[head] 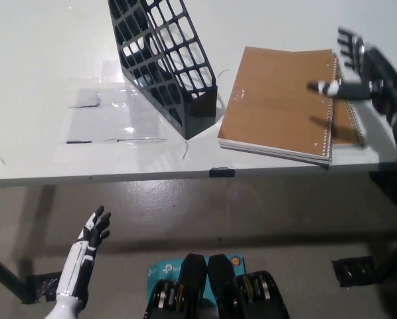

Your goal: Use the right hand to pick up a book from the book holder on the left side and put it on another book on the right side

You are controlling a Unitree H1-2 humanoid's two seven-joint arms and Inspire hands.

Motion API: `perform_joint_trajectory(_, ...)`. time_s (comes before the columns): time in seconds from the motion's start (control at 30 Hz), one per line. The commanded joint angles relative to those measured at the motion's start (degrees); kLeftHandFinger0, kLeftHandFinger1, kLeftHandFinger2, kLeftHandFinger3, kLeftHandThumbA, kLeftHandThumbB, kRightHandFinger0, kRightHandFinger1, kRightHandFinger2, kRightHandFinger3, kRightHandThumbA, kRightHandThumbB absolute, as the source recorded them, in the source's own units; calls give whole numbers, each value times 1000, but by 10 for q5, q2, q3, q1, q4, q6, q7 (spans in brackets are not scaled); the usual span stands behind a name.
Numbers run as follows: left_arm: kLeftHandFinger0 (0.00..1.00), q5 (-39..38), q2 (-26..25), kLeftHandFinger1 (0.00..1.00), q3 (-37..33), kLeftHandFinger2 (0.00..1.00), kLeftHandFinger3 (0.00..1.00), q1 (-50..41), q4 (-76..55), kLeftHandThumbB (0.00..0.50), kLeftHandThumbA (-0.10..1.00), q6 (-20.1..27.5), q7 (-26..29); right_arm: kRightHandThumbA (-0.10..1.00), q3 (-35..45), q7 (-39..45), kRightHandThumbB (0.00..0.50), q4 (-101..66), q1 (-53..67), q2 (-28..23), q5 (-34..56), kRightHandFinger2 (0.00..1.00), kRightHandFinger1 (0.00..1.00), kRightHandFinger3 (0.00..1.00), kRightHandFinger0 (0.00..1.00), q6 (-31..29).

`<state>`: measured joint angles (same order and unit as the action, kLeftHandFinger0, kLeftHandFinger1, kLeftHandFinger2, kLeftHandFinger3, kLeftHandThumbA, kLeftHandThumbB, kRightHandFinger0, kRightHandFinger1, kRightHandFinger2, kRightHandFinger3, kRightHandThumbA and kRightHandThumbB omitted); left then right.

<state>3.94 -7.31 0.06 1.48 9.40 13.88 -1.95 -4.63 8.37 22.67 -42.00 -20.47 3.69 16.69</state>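
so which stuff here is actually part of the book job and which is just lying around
Part of the job:
- black book holder
- top brown spiral book
- book beneath it
- right hand, open over the books' right edge

Just lying about:
- clear plastic sheet on the table
- blue box on the floor
- left hand, open, rising below the table edge
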Motion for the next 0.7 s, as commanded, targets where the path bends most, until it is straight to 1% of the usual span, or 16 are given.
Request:
perform_joint_trajectory(0.0, 1000, -58, -33, 1000, 5, 1000, 1000, 82, -24, 256, 1000, -19, -51, 997, 55, 13, 348, -696, 110, -48, 82, 1000, 1000, 1000, 1000, -5)
perform_joint_trajectory(0.03, 1000, -58, -34, 1000, 5, 1000, 1000, 83, -24, 250, 1000, -20, -51, 974, 52, 11, 361, -702, 122, -43, 83, 1000, 1000, 1000, 1000, -6)
perform_joint_trajectory(0.13, 1000, -57, -34, 1000, 7, 1000, 1000, 90, -16, 229, 1000, -14, -49, 992, 43, 7, 357, -715, 156, -29, 83, 1000, 1000, 1000, 1000, -17)
perform_joint_trajectory(0.23, 1000, -56, -33, 1000, 6, 1000, 1000, 90, -15, 243, 1000, -18, -49, 986, 39, -1, 383, -725, 188, -13, 85, 1000, 1000, 1000, 1000, -26)
perform_joint_trajectory(0.27, 1000, -58, -32, 1000, 6, 1000, 1000, 90, -16, 252, 1000, -23, -50, 983, 38, -4, 377, -723, 202, -5, 83, 1000, 1000, 1000, 1000, -31)
perform_joint_trajectory(0.3, 1000, -59, -31, 1000, 6, 1000, 1000, 88, -17, 251, 1000, -25, -50, 977, 33, -5, 363, -716, 215, 5, 77, 1000, 1000, 1000, 1000, -40)
perform_joint_trajectory(0.33, 1000, -60, -30, 1000, 5, 1000, 1000, 85, -16, 235, 1000, -21, -51, 975, 25, 1, 314, -699, 234, 11, 69, 1000, 1000, 1000, 1000, -59)
perform_joint_trajectory(0.37, 1000, -60, -29, 1000, 5, 1000, 1000, 83, -16, 222, 1000, -20, -51, 968, 21, 5, 293, -691, 246, 14, 71, 1000, 1000, 1000, 1000, -65)
perform_joint_trajectory(0.43, 1000, -58, -31, 1000, 3, 1000, 1000, 72, -16, 214, 1000, -17, -52, 990, 8, 15, 287, -653, 288, 25, 73, 1000, 1000, 1000, 1000, -90)
perform_joint_trajectory(0.47, 1000, -58, -33, 1000, 2, 1000, 1000, 66, -16, 224, 1000, -15, -54, 990, 4, 13, 296, -631, 305, 35, 65, 1000, 1000, 1000, 1000, -100)
perform_joint_trajectory(0.5, 1000, -59, -34, 1000, 1, 1000, 1000, 60, -16, 226, 1000, -12, -56, 1000, -3, 6, 285, -599, 323, 47, 38, 1000, 1000, 1000, 1000, -110)
perform_joint_trajectory(0.53, 1000, -61, -34, 1000, 0, 1000, 1000, 53, -21, 216, 1000, -14, -58, 1000, -5, -1, 294, -573, 335, 58, 23, 1000, 1000, 1000, 1000, -121)
perform_joint_trajectory(0.57, 1000, -62, -34, 1000, -1, 1000, 1000, 43, -27, 216, 1000, -17, -59, 1000, -7, -8, 287, -529, 350, 71, 8, 1000, 1000, 1000, 1000, -145)
perform_joint_trajectory(0.6, 1000, -63, -36, 1000, -2, 1000, 1000, 38, -29, 215, 1000, -18, -62, 983, -9, -15, 264, -485, 359, 81, -3, 1000, 1000, 1000, 1000, -166)
perform_joint_trajectory(0.63, 1000, -63, -39, 1000, -2, 1000, 1000, 33, -31, 214, 1000, -18, -64, 964, -10, -17, 259, -475, 366, 87, -8, 1000, 1000, 1000, 1000, -173)
perform_joint_trajectory(0.67, 1000, -63, -41, 1000, -2, 1000, 1000, 24, -36, 211, 1000, -19, -66, 925, -14, -28, 214, -423, 376, 96, -31, 1000, 1000, 1000, 1000, -199)
